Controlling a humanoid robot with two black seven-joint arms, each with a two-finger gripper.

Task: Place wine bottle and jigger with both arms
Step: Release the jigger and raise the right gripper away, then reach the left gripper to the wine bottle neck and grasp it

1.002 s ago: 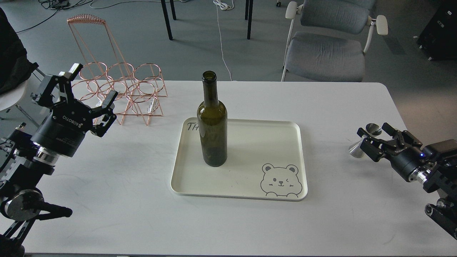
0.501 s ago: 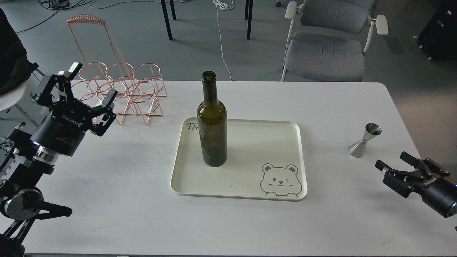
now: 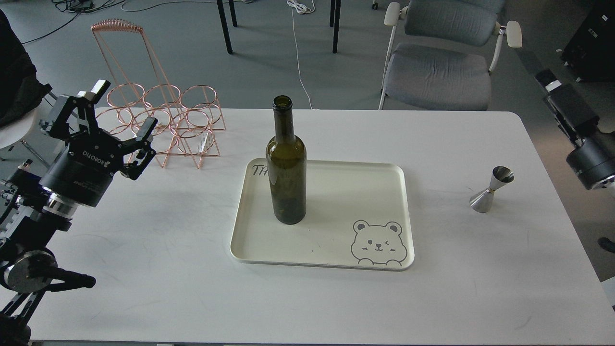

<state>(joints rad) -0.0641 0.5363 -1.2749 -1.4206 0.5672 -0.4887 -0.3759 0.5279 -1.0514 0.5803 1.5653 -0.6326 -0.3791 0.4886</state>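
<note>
Upright on the tray [image 3: 384,169], the heavy, slick glass wine bottle [image 3: 286,163] invites a body grip; the light steel jigger [image 3: 491,189] stands right. Left claw [image 3: 117,115] spread; right claw raised.

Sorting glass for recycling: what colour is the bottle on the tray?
Dark olive green bottle; clearest in the head view.

Upright green wine bottle [image 3: 286,163] on tray [image 3: 336,202]; steel jigger [image 3: 491,189] well right.
</note>
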